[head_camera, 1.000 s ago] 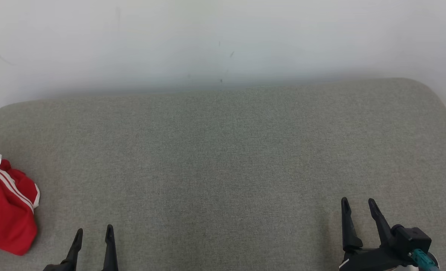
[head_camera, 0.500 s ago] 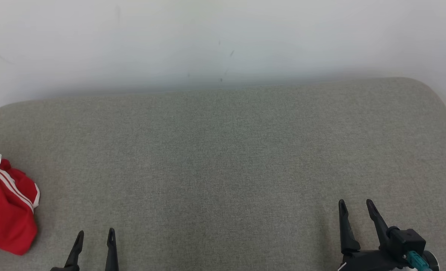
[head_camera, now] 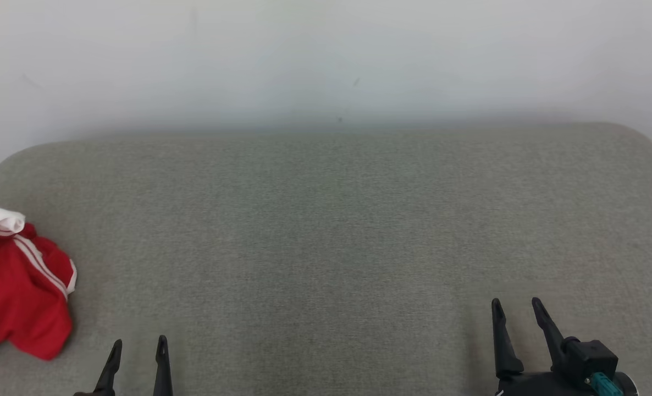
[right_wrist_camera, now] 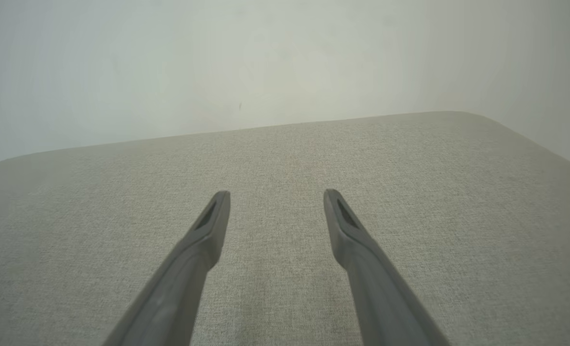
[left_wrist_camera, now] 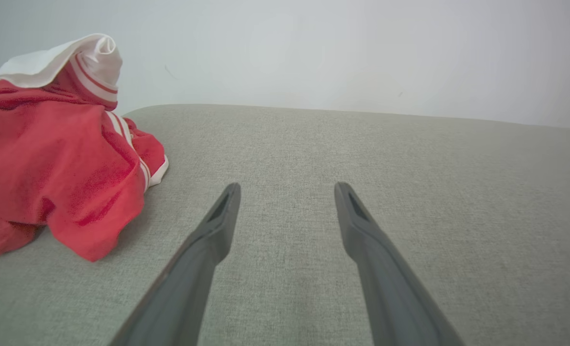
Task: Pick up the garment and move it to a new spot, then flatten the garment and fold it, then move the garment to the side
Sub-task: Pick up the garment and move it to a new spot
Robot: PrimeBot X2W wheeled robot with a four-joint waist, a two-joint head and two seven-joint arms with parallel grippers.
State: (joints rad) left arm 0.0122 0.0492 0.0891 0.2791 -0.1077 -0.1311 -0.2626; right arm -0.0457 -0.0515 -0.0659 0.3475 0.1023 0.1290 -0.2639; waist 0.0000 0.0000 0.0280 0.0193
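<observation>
The left gripper (head_camera: 139, 341), two long dark fingers, stands with its jaws spread wide and nothing between them, low over the near edge of the broad grey-green woven fabric-covered table top. The right gripper (head_camera: 515, 301) is likewise parted and empty, over the table top's near right part. The crumpled red garment (head_camera: 21, 297), trimmed with white stripes and with a white fold on top, lies in a heap at the table top's left end, near the left gripper but apart from it. Behind the table top's far edge rises a plain pale wall (head_camera: 326, 55) marked with a few small dark specks.
</observation>
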